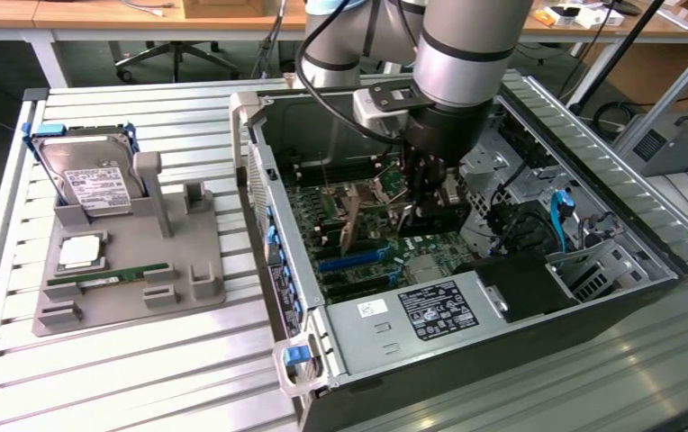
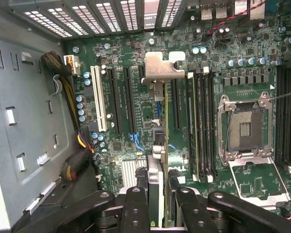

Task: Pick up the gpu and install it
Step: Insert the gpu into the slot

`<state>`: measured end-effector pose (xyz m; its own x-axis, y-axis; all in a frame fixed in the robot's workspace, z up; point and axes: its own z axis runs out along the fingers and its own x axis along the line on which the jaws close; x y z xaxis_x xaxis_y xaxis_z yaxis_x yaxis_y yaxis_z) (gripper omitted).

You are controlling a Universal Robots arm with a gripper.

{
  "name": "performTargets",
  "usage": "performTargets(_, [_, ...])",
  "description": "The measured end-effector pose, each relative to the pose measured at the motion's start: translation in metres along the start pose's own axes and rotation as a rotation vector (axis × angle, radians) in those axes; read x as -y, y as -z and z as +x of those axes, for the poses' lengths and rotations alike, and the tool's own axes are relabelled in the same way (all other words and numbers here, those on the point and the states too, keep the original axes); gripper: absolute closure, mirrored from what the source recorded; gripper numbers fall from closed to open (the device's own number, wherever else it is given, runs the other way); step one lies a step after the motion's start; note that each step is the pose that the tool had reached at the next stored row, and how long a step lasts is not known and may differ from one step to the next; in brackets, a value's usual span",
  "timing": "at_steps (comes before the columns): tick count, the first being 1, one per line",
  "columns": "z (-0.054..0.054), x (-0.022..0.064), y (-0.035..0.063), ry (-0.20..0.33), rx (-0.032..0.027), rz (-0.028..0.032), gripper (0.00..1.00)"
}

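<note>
Black two-finger gripper (image 2: 158, 204) clamped on thin, edge-on gpu card (image 2: 161, 145), silver bracket ahead, green motherboard (image 2: 233, 73) just beneath.

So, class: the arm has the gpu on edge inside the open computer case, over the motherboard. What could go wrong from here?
1. The gpu, clamped between the gripper fingers, may meet the motherboard slightly off its slot and jam.
2. Its silver bracket could catch before reaching the rear slot openings.
3. The gripper is deep in the case, close to loose cables, so it might snag them.
</note>
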<state>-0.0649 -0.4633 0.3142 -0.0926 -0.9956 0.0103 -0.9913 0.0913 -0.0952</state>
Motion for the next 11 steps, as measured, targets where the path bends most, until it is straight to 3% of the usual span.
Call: performTargets(11, [0.0008, -0.0056, -0.0007, 0.0, -0.0002, -0.0001, 0.73])
